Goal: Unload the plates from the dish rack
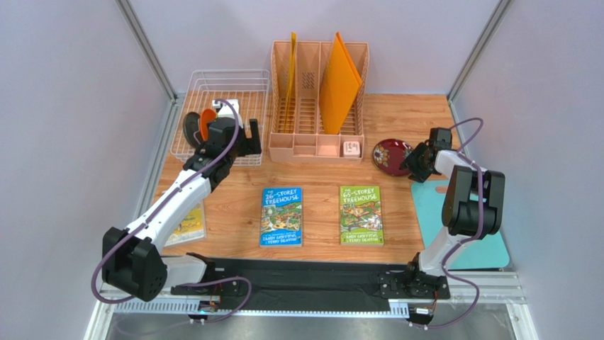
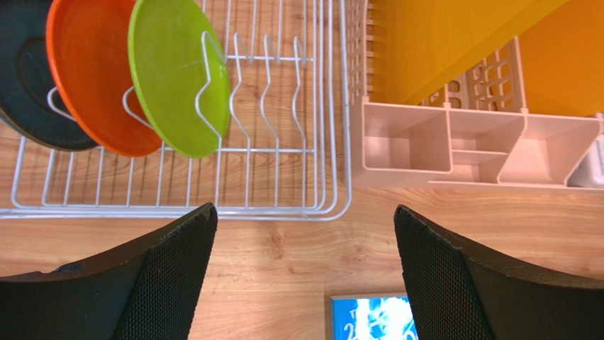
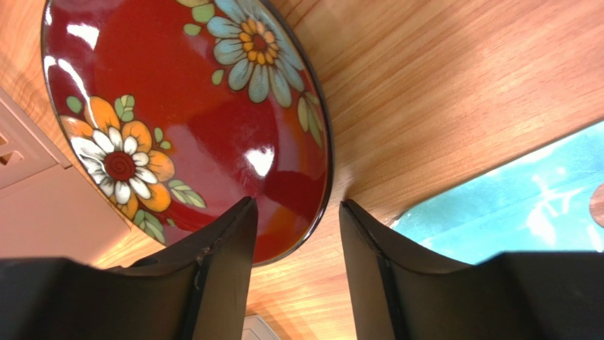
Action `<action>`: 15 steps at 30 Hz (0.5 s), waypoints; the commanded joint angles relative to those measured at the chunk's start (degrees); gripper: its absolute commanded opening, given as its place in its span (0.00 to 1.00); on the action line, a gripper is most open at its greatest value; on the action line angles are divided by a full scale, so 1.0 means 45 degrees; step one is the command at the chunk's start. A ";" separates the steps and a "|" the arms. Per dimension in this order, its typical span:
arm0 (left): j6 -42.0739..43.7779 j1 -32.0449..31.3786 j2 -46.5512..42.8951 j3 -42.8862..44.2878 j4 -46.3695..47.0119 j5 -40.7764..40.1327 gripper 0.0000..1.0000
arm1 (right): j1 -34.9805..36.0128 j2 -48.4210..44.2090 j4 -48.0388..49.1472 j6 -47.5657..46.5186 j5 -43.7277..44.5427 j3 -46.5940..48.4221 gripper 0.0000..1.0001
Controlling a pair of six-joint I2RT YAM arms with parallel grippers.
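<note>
Right gripper point(image 3: 296, 205), jaws parted astride rim of floral red plate point(image 3: 191, 120), left gripper point(image 2: 305, 209) spread wide: plate judged stiff, glossy-slick, chippable; pinch at rim.

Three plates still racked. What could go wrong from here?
The right claw straddles the rim of the red floral plate; retreating crookedly could drag it. In the dish rack the green plate stands close beside the orange plate, so the left claw might catch both or snag the rack.
</note>
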 commanded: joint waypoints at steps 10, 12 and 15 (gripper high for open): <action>0.0778 0.1528 0.2085 0.1510 0.0480 -0.0439 0.99 | 0.0906 -0.2917 -0.0766 -0.0459 0.3059 -0.0430 0.58; 0.0933 0.1724 0.2438 0.1724 0.0792 -0.0576 0.98 | 0.1277 -0.3875 -0.0648 -0.0478 0.3139 -0.0645 0.59; 0.1167 0.1959 0.3142 0.2076 0.1027 -0.1396 0.98 | 0.1629 -0.4814 -0.0960 -0.0536 0.3138 -0.0607 0.59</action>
